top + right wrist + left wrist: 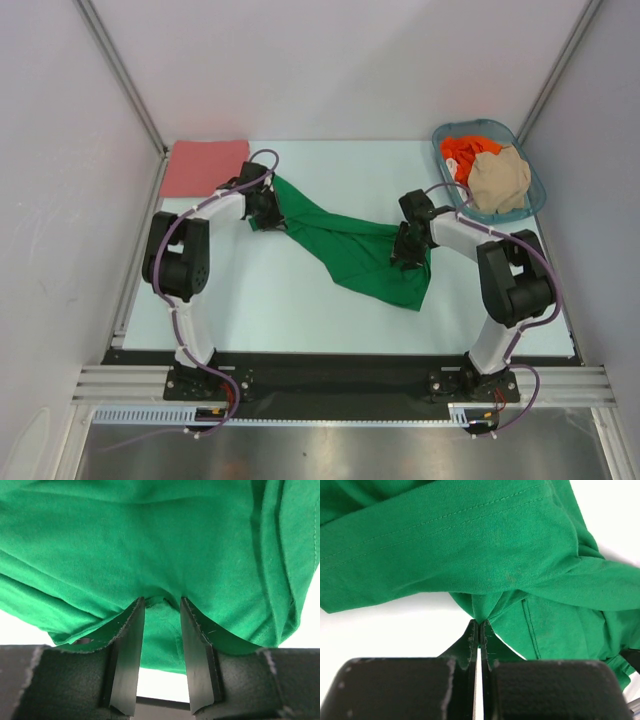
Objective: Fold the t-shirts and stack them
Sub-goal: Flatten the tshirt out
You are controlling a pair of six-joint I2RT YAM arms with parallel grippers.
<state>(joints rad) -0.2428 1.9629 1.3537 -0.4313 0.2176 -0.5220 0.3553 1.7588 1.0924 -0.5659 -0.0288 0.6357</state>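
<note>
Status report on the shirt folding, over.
Left tool shut on green t-shirt. Right tool closing on its other end. Shirt strung between them, unfolded. Pink t-shirt folded far left, not in the way.

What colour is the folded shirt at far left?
The folded shirt is salmon pink, clearest in top external.

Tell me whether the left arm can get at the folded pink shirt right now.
Probably not yet. The pink shirt lies just beyond the left gripper, nothing between, but that gripper is shut on the green shirt and must release first.
</note>
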